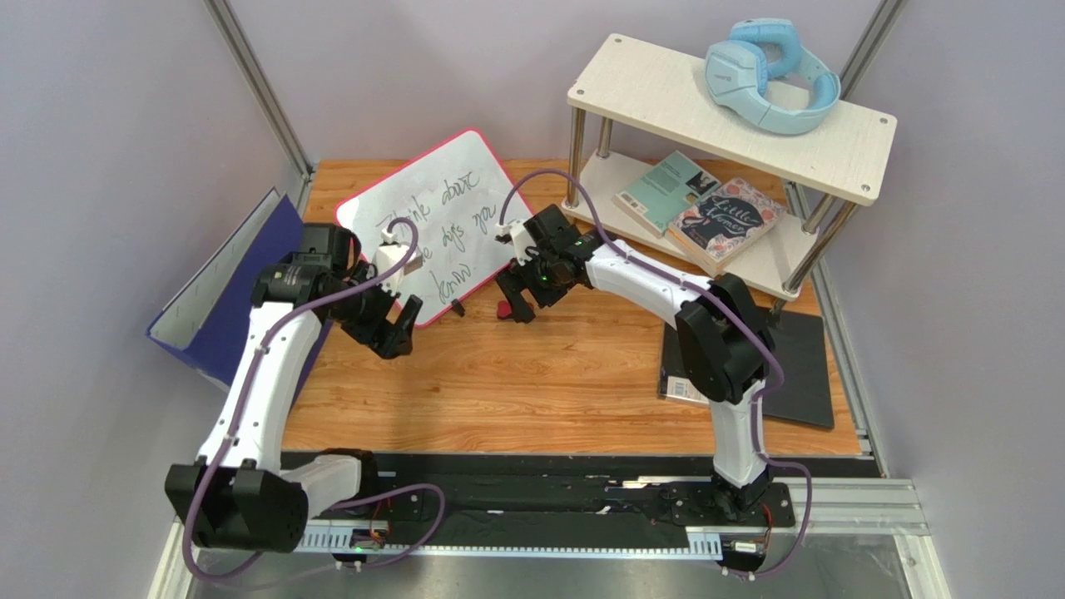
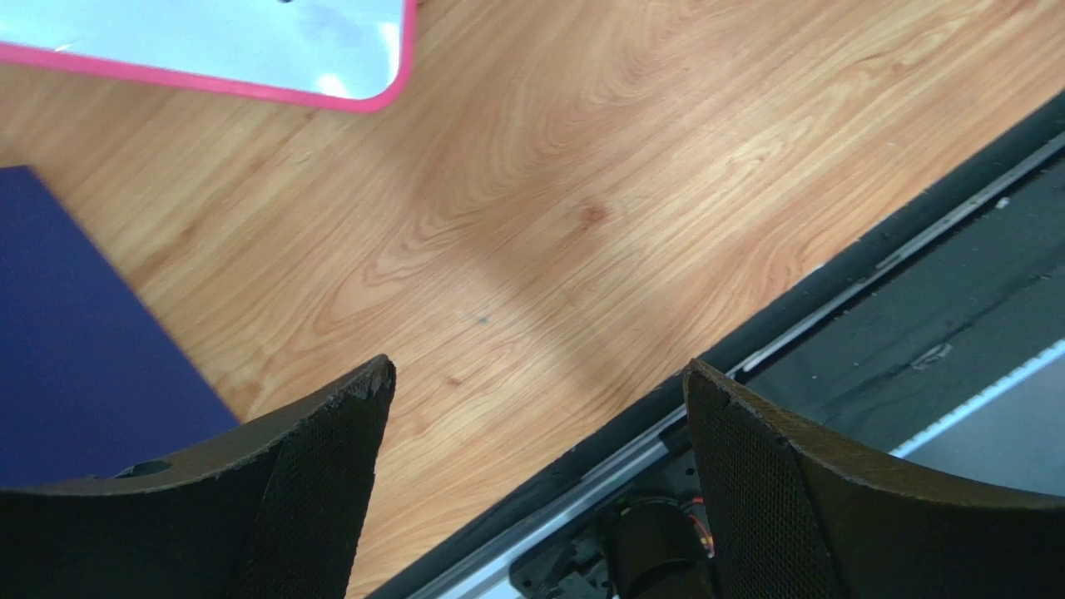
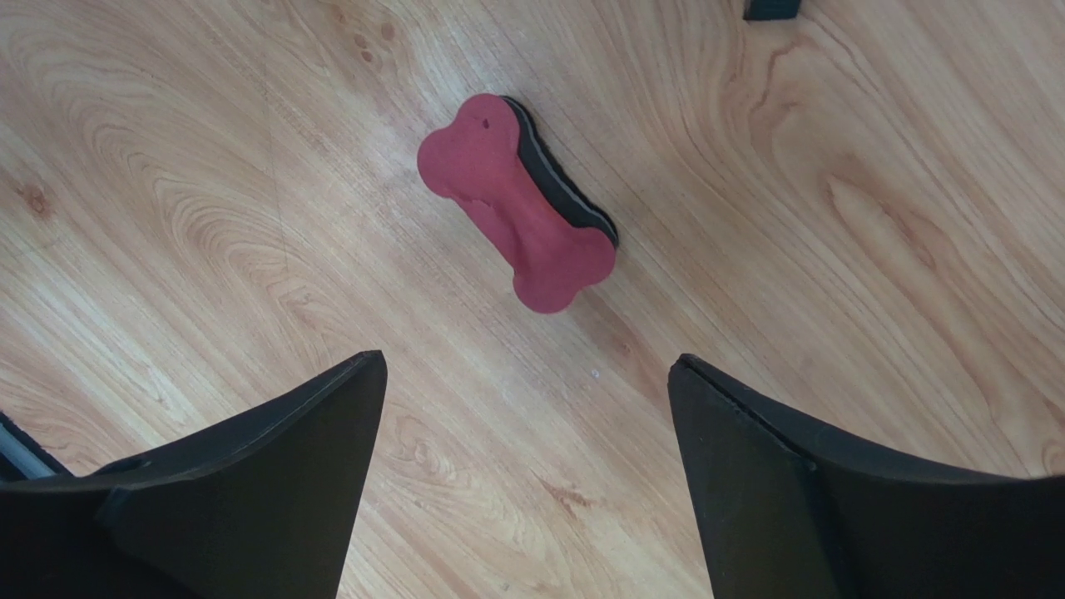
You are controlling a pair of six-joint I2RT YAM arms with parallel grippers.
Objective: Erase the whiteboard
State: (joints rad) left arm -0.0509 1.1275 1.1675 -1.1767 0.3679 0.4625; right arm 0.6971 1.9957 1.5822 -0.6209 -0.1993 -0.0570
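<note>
Left wrist: whiteboard (image 2: 250, 44) lies beyond wide, empty left fingers (image 2: 313, 487); right fingers (image 3: 775, 487) also wide.

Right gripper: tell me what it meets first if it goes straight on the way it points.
Most likely the red bone-shaped eraser, lying on the wooden table in line with the open right gripper; depth is unclear, so it might reach wood beside it.
</note>
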